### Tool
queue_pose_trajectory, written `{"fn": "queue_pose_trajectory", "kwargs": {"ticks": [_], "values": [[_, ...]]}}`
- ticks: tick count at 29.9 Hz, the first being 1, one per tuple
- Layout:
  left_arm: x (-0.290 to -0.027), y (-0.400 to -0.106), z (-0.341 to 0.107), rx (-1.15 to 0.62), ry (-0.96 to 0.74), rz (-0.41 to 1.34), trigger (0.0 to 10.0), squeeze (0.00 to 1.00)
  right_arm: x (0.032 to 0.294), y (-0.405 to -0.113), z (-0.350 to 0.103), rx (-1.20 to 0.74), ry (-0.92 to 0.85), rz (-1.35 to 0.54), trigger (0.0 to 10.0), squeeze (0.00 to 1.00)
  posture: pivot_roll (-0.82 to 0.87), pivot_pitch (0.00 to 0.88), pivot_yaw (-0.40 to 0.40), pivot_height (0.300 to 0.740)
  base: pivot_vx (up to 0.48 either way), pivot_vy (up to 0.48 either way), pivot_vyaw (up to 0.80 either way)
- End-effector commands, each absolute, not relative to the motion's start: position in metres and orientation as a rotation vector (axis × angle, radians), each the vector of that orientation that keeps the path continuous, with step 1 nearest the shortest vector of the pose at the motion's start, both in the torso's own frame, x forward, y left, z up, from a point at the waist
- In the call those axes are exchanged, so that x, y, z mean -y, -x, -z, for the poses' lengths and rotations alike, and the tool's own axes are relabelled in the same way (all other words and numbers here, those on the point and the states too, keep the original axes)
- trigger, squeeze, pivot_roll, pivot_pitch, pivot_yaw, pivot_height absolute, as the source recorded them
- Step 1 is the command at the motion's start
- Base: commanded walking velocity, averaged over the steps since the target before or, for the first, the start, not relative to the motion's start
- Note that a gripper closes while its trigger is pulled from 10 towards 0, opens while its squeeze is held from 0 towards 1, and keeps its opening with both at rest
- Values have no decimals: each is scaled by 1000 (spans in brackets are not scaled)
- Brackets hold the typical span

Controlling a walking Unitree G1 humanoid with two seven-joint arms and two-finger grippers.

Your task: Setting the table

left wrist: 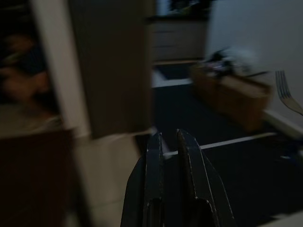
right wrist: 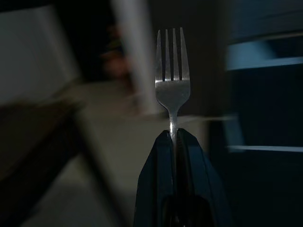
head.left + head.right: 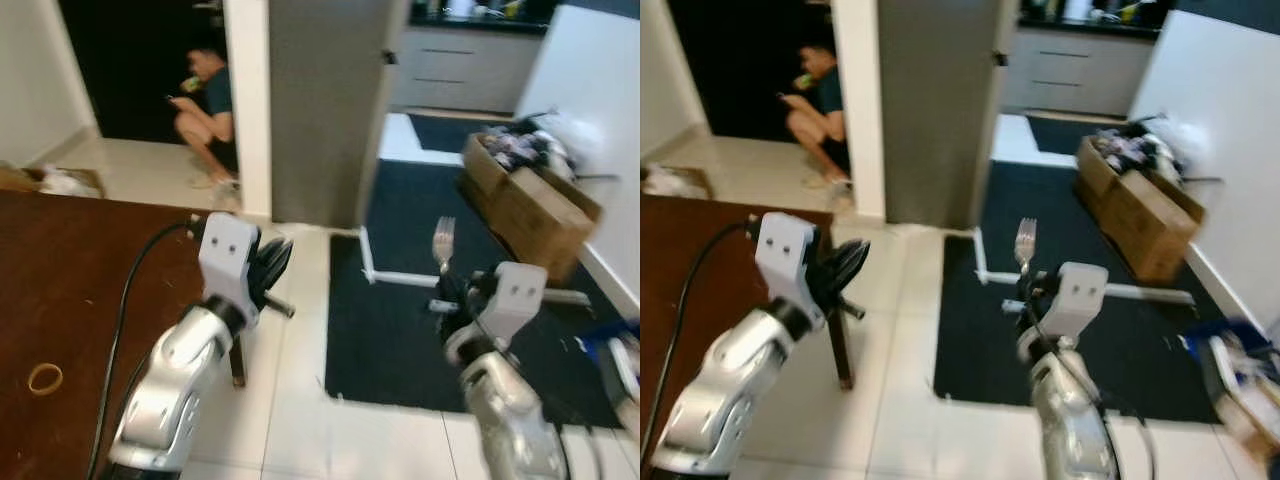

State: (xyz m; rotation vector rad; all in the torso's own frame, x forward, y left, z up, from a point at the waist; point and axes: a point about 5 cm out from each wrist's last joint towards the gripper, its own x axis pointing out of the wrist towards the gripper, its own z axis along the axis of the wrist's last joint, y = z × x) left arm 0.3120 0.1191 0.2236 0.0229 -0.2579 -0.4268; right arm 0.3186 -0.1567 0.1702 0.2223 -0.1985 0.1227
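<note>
Pale floor tiles (image 3: 290, 420) and a dark rug (image 3: 420, 330) are seen ahead, with one brown table (image 3: 60, 290) at the near left. One fork (image 2: 173, 80) is held upright by the right gripper (image 2: 173, 135), whose fingers are pressed onto the handle, tines up; it is carried over the rug, well apart from the table. The left gripper (image 1: 168, 137) is raised beside the table's far right corner, its fingers drawn almost together on nothing. One ring-shaped object (image 3: 45, 377) lies on the table top, and one black cable (image 3: 125, 300) runs from the left gripper back along its arm. One cardboard box (image 3: 525, 205) of clutter stands at the far right, and one person (image 3: 205, 110) is crouched in the far doorway.

Only the handle is pinched, so the fork could be judged liable to swing or slip if the robot is jolted while walking. The table corner could also be struck by the left arm during a turn.
</note>
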Motion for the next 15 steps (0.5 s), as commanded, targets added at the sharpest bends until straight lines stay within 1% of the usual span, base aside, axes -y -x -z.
{"fn": "queue_pose_trajectory", "kwargs": {"ticks": [1,5,7,9,12,15], "values": [[-116,-310,-218,225,-7,439,10000,0,163,-316,-168,191,-236,-112,10000,0,104,44,27,740,0,0,800],[-110,-306,-208,156,-6,472,10000,0,155,-313,-174,201,-345,-209,10000,0,104,46,29,740,0,0,800],[-109,-305,-207,148,-7,477,10000,0,153,-312,-176,206,-365,-233,10000,0,104,46,29,740,0,0,800],[-103,-300,-201,116,3,494,10000,0,144,-307,-182,220,-419,-343,10000,0,103,49,29,740,0,0,800],[-101,-298,-199,96,16,495,10000,0,139,-304,-185,226,-434,-393,10000,0,103,49,29,740,0,0,800],[-99,-298,-192,29,19,471,10000,0,127,-297,-190,232,-462,-514,10000,0,105,50,29,740,0,0,800]]}}
